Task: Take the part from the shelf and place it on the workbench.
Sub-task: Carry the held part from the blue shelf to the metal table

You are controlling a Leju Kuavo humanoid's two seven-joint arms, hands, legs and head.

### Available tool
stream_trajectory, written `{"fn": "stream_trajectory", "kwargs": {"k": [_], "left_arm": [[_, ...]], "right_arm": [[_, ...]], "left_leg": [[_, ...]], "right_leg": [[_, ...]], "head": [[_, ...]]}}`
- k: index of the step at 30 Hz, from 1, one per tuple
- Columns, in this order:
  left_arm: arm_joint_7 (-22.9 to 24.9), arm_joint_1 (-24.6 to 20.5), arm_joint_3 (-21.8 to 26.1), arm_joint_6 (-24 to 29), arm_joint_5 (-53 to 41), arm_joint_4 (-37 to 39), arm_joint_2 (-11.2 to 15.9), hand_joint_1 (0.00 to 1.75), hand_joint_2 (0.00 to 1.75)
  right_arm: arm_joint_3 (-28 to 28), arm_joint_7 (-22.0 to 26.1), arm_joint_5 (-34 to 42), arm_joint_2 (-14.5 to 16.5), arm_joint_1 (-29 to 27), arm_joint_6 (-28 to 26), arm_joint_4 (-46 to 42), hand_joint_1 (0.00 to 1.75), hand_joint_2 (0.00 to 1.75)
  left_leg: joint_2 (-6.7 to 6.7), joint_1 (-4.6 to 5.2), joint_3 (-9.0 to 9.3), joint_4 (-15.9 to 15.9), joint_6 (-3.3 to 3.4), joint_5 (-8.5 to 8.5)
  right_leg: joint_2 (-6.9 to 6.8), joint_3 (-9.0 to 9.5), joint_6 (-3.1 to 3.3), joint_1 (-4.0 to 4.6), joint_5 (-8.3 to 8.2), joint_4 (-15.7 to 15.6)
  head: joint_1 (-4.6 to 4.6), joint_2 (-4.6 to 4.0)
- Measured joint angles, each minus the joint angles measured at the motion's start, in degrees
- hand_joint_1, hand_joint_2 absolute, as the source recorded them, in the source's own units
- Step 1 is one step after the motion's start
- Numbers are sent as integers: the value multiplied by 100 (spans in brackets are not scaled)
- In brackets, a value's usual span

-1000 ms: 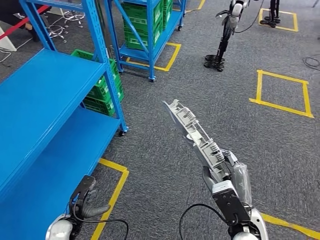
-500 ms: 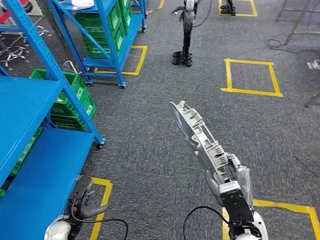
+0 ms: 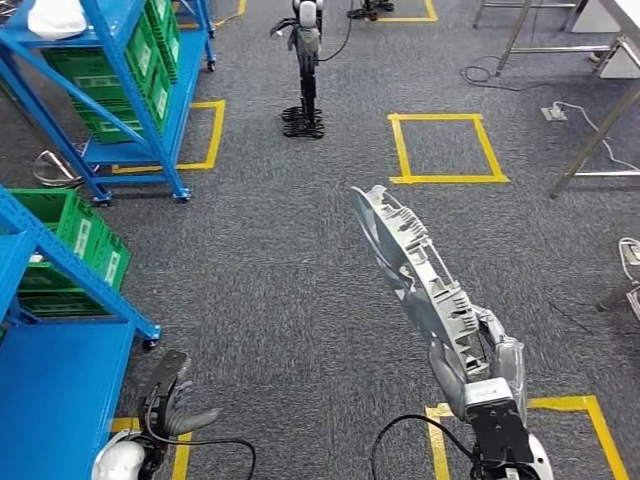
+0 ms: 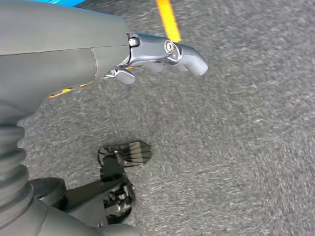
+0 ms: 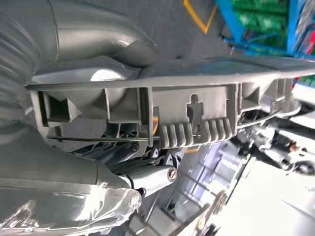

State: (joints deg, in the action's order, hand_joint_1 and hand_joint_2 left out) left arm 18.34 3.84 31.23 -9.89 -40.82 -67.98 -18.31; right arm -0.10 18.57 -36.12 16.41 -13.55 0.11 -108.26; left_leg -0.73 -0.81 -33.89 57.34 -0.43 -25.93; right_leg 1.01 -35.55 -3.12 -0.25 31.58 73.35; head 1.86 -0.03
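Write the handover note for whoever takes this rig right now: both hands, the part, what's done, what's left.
Right hand: grips the grey part at its near end, the rest slanting up and forward over the carpet.
Left hand: holds nothing, hanging low beside the blue shelf.
Done: part is off the shelf and in hand.
Left: reach the workbench and set the part down. Metal table legs show at far right; whether that is the workbench is unclear.

Under me lies grey carpet (image 3: 249, 270) marked with yellow taped squares (image 3: 445, 147). To my left I see blue steel shelving (image 3: 68, 370), and farther off another blue rack (image 3: 143, 120) loaded with green crates (image 3: 151, 60). Metal table legs (image 3: 596, 140) stand at my far right, with cables (image 3: 490, 75) trailing nearby.
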Motion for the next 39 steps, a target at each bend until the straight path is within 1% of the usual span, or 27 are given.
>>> {"fn": "stream_trajectory", "kwargs": {"k": [1,3,4,5,7,8,9,11,13,14,15,16,17,18,19,20,21,23,24,26,28,30,32,33,35,37,39], "left_arm": [[-1,1,5,-1,-2,0,-1,0,175],[-18,-1,8,-4,-4,0,-2,0,175],[-39,-1,9,-8,-4,0,-2,0,175],[-64,-1,10,-14,-5,0,-3,0,175],[-125,6,34,-48,-8,1,-2,0,175],[-152,11,58,-75,-28,-2,-1,0,175],[-185,16,94,-111,-58,-6,0,0,175],[-241,22,166,-186,-147,-19,4,0,175],[-278,24,249,-240,-209,-24,8,0,175],[-286,26,292,-260,-231,-24,9,0,175],[-288,27,344,-279,-248,-24,9,0,175],[-289,26,387,-296,-265,-24,8,0,175],[-289,24,419,-308,-280,-24,7,0,175],[-289,19,444,-314,-292,-24,6,0,175],[-289,16,456,-316,-301,-24,6,0,175],[-289,15,463,-317,-308,-24,7,0,175],[-289,18,474,-322,-310,-23,4,0,175],[-290,20,493,-346,-322,-22,-1,0,175],[-287,18,489,-360,-332,-21,-6,0,175],[-262,0,421,-358,-348,-23,-14,0,175],[-226,-23,315,-327,-342,-25,-17,0,175],[-215,-22,252,-299,-328,-27,-16,0,175],[-118,50,145,-255,-183,-101,-16,0,175],[46,171,0,-241,-44,-273,-20,0,175],[612,626,-541,-240,221,-1008,-69,0,175],[1184,1119,-1349,-305,323,-1945,-131,0,175],[1373,1465,-2051,-436,309,-2641,-156,0,175]], "right_arm": [[2,20,14,0,-5,8,-27,175,175],[2,63,47,0,-21,28,-92,175,175],[7,86,63,0,-29,44,-125,175,175],[16,101,77,0,-35,57,-149,175,175],[66,128,100,0,-39,78,-166,175,175],[98,141,105,1,-39,76,-163,175,175],[134,159,107,2,-39,67,-158,175,175],[200,208,104,4,-39,29,-153,175,175],[243,238,103,4,-38,-8,-136,175,175],[254,243,107,4,-37,-18,-124,175,175],[260,248,114,4,-35,-22,-113,175,175],[263,254,124,4,-34,-22,-105,175,175],[264,259,134,4,-34,-22,-101,175,175],[264,262,142,4,-34,-21,-96,175,175],[263,263,147,4,-35,-21,-89,175,175],[263,263,150,4,-35,-20,-82,175,175],[263,265,154,4,-34,-20,-78,175,175],[260,269,168,3,-37,-18,-82,175,175],[249,269,181,3,-43,-16,-97,175,175],[207,253,215,2,-63,5,-143,175,175],[162,237,241,2,-76,39,-196,175,175],[139,223,254,2,-81,45,-231,175,175],[114,192,262,3,-88,9,-243,175,175],[83,172,271,3,-93,-16,-251,175,175],[-18,145,302,6,-104,-53,-277,175,175],[-140,138,336,11,-112,-83,-314,175,175],[-233,138,352,21,-116,-118,-354,175,175]], "left_leg": [[62,5,150,-9,11,-129],[155,11,544,-42,25,-414],[202,16,795,-77,25,-573],[254,22,1056,-128,22,-731],[353,70,1524,-234,-13,-1037],[401,94,1687,-303,-45,-1155],[442,115,1810,-344,-83,-1217],[464,116,1809,-157,-149,-1081],[314,103,1370,580,-189,-811],[217,92,1036,991,-202,-826],[149,83,701,1299,-214,-990],[117,70,395,1476,-229,-1274],[108,57,145,1532,-242,-1562],[104,42,-48,1497,-257,-1740],[93,22,-181,1373,-277,-1711],[41,-6,-250,1159,-304,-1434],[-98,-50,-292,869,-337,-994],[-362,-117,-315,367,-321,-226],[-431,-124,-318,246,-275,-50],[-338,-103,-265,205,-149,31],[-211,-93,-202,191,-53,38],[-69,-67,-140,185,17,5],[86,-48,-93,186,47,-37],[169,-46,-67,187,46,-63],[332,-45,11,189,29,-122],[440,-19,89,202,-9,-182],[502,18,131,211,-52,-210]], "right_leg": [[-50,-410,10,14,207,296],[-62,-941,47,34,621,302],[-81,-1082,79,51,577,77],[-138,-1159,125,78,262,-245],[-408,-1202,253,184,-1048,-1057],[-496,-1203,300,228,-1573,-1285],[-523,-1206,335,257,-1880,-1401],[-362,-1157,374,233,-1808,-1343],[-206,-1036,427,186,-1692,-1409],[-119,-970,443,163,-1644,-1450],[-27,-913,449,147,-1596,-1477],[74,-861,440,129,-1544,-1492],[172,-810,422,114,-1489,-1495],[266,-754,399,99,-1435,-1490],[355,-692,372,85,-1380,-1479],[437,-629,344,71,-1327,-1464],[515,-581,313,62,-1280,-1441],[663,-552,239,45,-1205,-1385],[731,-557,195,36,-1177,-1373],[804,-565,120,18,-1137,-1375],[539,-631,79,38,-978,-1169],[135,-880,45,57,-594,-525],[-25,-1149,9,41,-285,135],[-49,-1168,-5,32,-265,229],[-125,-869,-22,19,-477,-201],[-349,-408,-12,31,-724,-927],[-450,-209,22,55,-802,-1244]], "head": [[-5,1],[-17,1],[-23,1],[-30,1],[-56,-2],[-54,-4],[-53,-5],[-32,-4],[-11,-2],[2,-2],[11,-1],[10,-1],[13,-1],[12,-1],[12,-1],[12,-1],[13,-1],[17,0],[20,1],[4,1],[-28,1],[-46,1],[-48,1],[-49,1],[-48,1],[-56,1],[-67,1]]}}
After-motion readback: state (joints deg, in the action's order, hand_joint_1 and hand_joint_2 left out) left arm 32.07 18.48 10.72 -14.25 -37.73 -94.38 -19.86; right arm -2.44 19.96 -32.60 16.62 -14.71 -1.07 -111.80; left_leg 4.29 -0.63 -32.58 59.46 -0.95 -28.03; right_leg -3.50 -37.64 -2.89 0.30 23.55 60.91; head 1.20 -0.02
